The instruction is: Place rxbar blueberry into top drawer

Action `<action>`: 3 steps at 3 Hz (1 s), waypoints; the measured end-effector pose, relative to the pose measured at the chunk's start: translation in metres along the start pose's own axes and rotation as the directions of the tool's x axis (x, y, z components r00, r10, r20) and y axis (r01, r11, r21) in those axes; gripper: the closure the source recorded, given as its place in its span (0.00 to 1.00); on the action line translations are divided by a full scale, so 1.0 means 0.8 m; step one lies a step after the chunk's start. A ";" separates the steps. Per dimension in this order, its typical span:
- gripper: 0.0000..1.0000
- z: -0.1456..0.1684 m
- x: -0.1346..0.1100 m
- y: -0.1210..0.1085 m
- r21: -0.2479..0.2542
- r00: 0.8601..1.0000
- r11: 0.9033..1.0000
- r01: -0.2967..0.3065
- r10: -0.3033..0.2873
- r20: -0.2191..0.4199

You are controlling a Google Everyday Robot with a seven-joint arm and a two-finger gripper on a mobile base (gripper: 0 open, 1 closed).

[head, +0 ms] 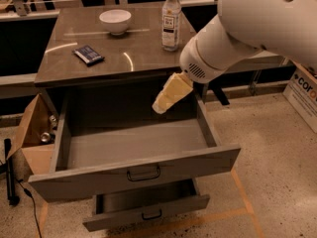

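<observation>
The top drawer [188,163] stands open, but the rxbar blueberry [89,54] lies ungrasped on the worktop [143,58], at ten o'clock from the pincer [171,94], whose spread I cannot tell; pickup and placing remain.

Grey tabletop [141,56] carrying three things: white bowl [115,21] at 11 o'clock, upright clear bottle [171,20] at 2 o'clock, and rxbar [88,54] lying flat at 9 o'clock. Gripper [171,93] hangs past the front edge at 5 o'clock, over the open drawer [133,145].
</observation>
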State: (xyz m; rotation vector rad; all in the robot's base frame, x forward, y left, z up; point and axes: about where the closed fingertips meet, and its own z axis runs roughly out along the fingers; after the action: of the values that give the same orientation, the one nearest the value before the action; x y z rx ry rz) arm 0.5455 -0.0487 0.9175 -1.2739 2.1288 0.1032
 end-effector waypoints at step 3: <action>0.00 0.105 -0.062 -0.017 0.066 0.974 0.991 -0.112 0.097 0.203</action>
State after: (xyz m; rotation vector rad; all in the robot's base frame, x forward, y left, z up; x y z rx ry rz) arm 0.6137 0.0136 0.8824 -1.0605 2.0064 0.1836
